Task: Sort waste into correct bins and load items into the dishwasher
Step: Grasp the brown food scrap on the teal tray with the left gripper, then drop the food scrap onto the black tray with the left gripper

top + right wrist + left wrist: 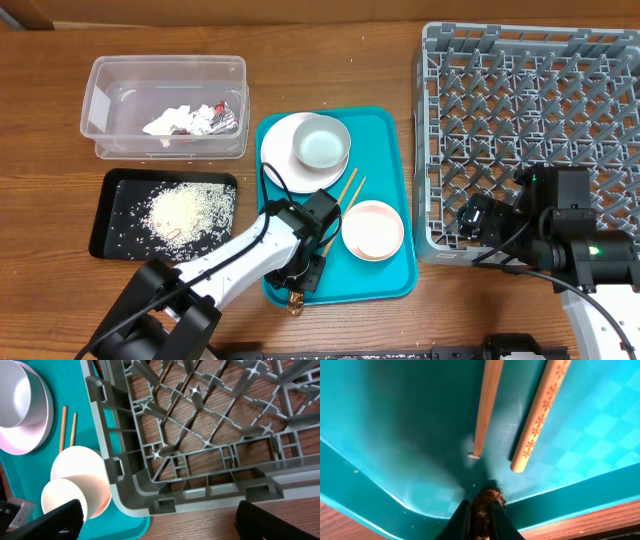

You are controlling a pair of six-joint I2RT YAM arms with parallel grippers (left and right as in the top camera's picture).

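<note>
At the teal tray's (385, 130) near rim, the left gripper (481, 511) pinched the small brown food scrap (489, 497) just short of the chopsticks (537, 415), while the right gripper (160, 514) hung with fingers spread wide beside the dish rack's (530, 100) corner.

Teal tray (580, 435) is glossy plastic with a fine checker texture, chopsticks (487, 405) matt wood, brown scrap (489, 502) rough and slightly shiny, dish rack (200, 487) matt grey moulded plastic, tub (165, 60) clear plastic, table (330, 60) smooth wood grain.
</note>
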